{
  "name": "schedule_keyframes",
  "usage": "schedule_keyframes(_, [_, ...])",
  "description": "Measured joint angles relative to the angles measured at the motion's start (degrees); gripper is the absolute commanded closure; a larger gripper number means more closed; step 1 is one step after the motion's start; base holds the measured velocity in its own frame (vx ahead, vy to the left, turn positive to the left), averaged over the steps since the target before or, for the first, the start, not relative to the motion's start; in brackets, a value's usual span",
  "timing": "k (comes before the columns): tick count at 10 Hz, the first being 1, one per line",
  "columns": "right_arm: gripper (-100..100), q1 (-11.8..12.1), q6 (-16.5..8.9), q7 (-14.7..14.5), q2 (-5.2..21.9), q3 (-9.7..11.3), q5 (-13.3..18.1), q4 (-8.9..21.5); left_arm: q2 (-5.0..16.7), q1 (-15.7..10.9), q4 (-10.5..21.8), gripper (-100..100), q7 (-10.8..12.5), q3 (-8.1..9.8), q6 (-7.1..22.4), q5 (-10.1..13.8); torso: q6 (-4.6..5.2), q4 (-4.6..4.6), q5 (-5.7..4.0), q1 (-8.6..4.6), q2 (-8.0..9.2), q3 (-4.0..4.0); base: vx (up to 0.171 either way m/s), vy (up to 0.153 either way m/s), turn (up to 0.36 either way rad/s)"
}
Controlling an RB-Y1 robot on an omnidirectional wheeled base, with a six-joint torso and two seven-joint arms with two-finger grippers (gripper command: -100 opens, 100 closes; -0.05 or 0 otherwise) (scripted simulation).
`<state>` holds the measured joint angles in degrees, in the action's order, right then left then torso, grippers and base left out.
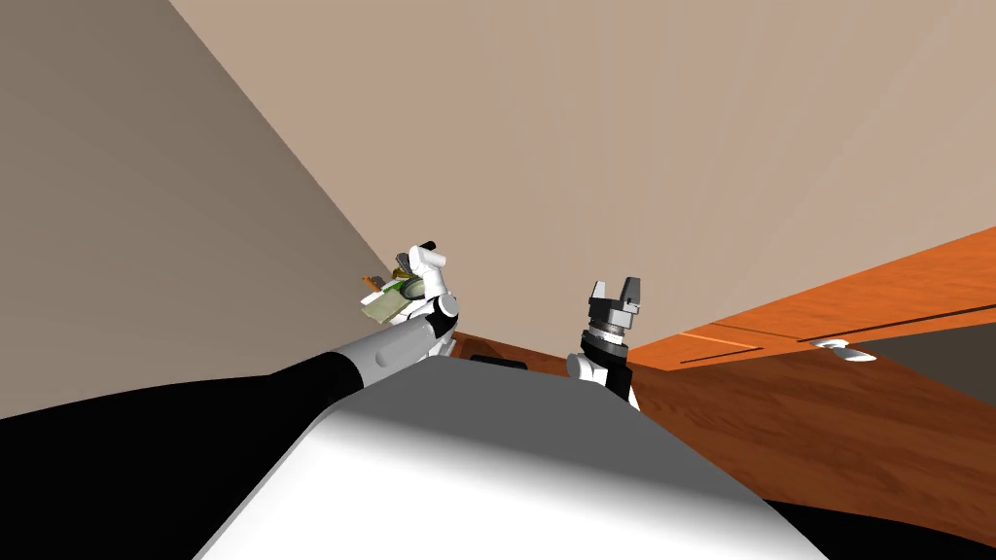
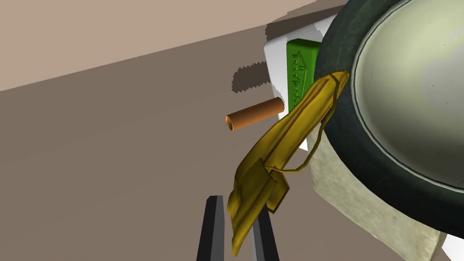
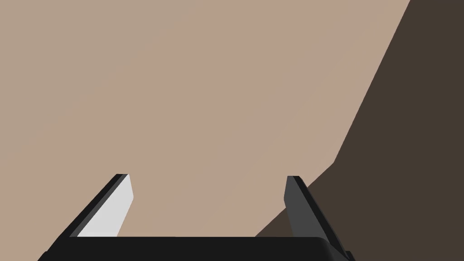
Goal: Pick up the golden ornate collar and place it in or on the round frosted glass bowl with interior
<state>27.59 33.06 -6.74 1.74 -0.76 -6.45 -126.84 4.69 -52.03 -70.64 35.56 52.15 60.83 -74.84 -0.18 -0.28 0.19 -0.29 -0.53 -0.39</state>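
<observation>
Presently, my left claw (image 2: 236, 213) pinches the golden collar (image 2: 290, 131) by its buckle end, tip at the bowl (image 2: 337, 50) rim; seemingly light and limp, best gripped on the flat strap; my right claw (image 1: 615, 292) gapes.

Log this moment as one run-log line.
stage: placing | left claw: shut on collar | collar end: at bowl rim, not yet released | right claw: open, empty

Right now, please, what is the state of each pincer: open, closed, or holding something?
Left pincer: closed, holding the golden collar.
Right pincer: open, holding nothing.
</observation>
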Motion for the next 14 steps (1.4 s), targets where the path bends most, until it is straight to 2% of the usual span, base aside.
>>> schedule_keyframes(1, [0, 0.00, 0.00, 0.00, 0.00, 0.00, 0.00, 0.00, -0.14, -0.16, 0.21, -100, 0.14, 0.04, 0.16, -0.08, -0.11, 0.05, 0.03, 0.20, 0.17, 0.10, 0.008, -0.009, -0.003])
schedule_keyframes(5, [0, -0.01, 0.00, 0.00, 0.01, -0.01, 0.00, 0.00, -0.16, -0.16, 0.20, -100, 0.12, 0.02, 0.13, -0.06, -0.14, 0.11, 0.09, 0.42, 0.41, 0.25, 0.000, 0.000, 0.000])
schedule_keyframes(6, [0, -0.01, 0.00, 0.00, 0.01, -0.01, 0.00, 0.00, -0.16, -0.16, 0.20, 0, 0.12, 0.02, 0.13, -0.06, -0.14, 0.11, 0.09, 0.42, 0.41, 0.25, 0.000, 0.000, 0.000])
schedule_keyframes(7, [0, -0.01, 0.00, 0.00, 0.01, -0.01, 0.00, 0.00, -0.16, -0.16, 0.20, -100, 0.12, 0.02, 0.13, -0.06, -0.14, 0.12, 0.09, 0.42, 0.42, 0.26, -0.030, 0.025, -0.073])
schedule_keyframes(10, [0, -0.01, 0.00, 0.00, 0.01, -0.01, 0.00, 0.00, -0.28, -3.15, -1.24, -100, -2.19, 0.32, 2.27, -1.38, -0.16, 0.18, 0.08, 0.52, 0.57, 0.37, -0.033, 0.035, -0.050])
schedule_keyframes(11, [0, -0.01, 0.00, 0.00, 0.01, -0.01, 0.00, 0.00, 0.32, -4.61, -0.52, -100, -2.49, 0.43, 2.95, -2.04, -0.15, 0.18, 0.08, 0.54, 0.57, 0.36, -0.043, 0.041, -0.079])
schedule_keyframes(12, [0, -0.02, 0.00, 0.00, 0.01, -0.01, 0.00, 0.00, 0.21, -6.18, -1.41, -100, -3.67, 0.51, 4.08, -2.64, -0.15, 0.19, 0.08, 0.53, 0.62, 0.39, -0.021, 0.019, -0.021])
schedule_keyframes(13, [0, -0.01, 0.00, 0.00, 0.01, -0.01, 0.00, 0.00, 0.19, -6.35, -1.58, 0, -4.04, 0.51, 4.37, -2.71, -0.17, 0.17, 0.09, 0.49, 0.56, 0.36, 0.000, 0.000, 0.000])
schedule_keyframes(14, [0, -0.01, 0.00, 0.00, 0.01, -0.01, 0.00, 0.00, 0.19, -6.33, -1.56, 0, -4.00, 0.51, 4.34, -2.70, -0.17, 0.16, 0.07, 0.45, 0.50, 0.32, 0.000, 0.000, 0.000])
